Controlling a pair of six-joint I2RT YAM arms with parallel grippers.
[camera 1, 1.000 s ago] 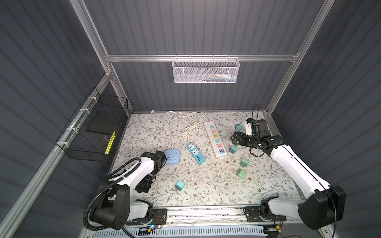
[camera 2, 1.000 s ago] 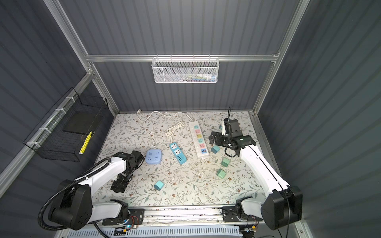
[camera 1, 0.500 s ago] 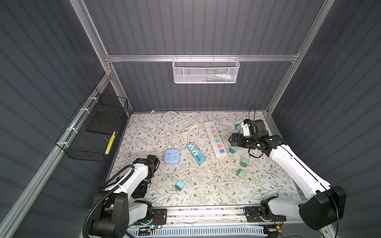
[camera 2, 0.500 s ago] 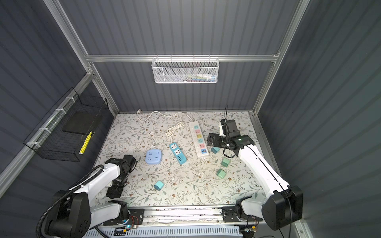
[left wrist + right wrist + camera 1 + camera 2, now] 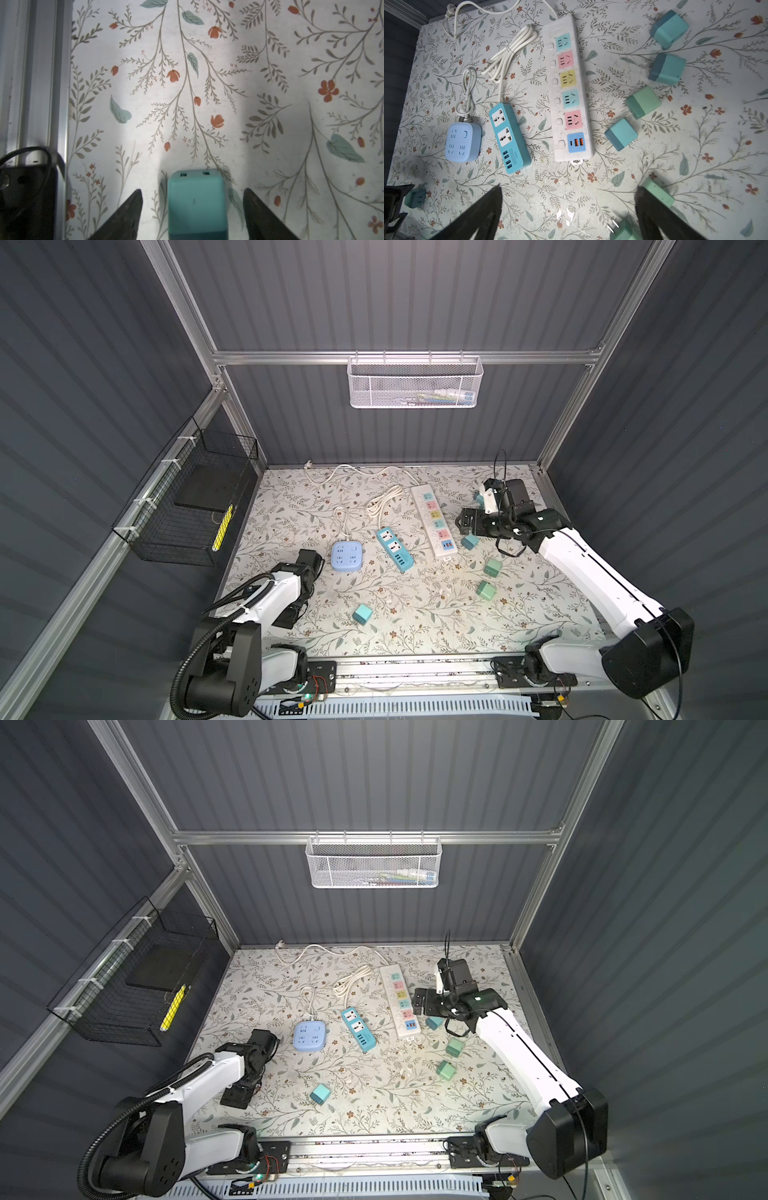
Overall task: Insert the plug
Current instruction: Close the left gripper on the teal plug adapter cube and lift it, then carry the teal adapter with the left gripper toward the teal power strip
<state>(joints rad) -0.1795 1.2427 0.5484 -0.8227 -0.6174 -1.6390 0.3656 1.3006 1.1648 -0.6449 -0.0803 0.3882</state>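
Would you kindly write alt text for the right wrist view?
The open right claw hangs over a floral-patterned mat. A long white power strip with coloured sockets has on one side a teal two-socket strip and a rounded pale-blue socket block, on the other scattered teal and green cube-shaped plug adapters.

The left wrist view's edge cuts off the teal plug (image 5: 196,205), the right wrist view's edge cuts a green plug (image 5: 625,233), and the white basket's (image 5: 415,381) contents are too small to tell.
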